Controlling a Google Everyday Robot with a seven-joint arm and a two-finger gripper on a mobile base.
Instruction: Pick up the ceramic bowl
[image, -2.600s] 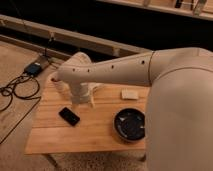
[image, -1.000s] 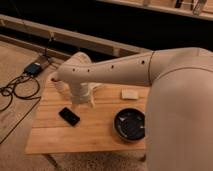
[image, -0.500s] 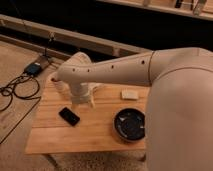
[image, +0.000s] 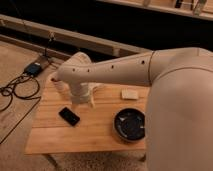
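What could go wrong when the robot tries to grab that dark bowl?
1. The gripper hangs over the left part of the table, apart from the ceramic bowl. The black phone lies close beside it, but a swing across to the bowl leads away from the phone.
2. The bowl sits near the table's front edge. A push instead of a clean grab could slide it off.
3. Its rim looks thick and glossy, so it might slip.
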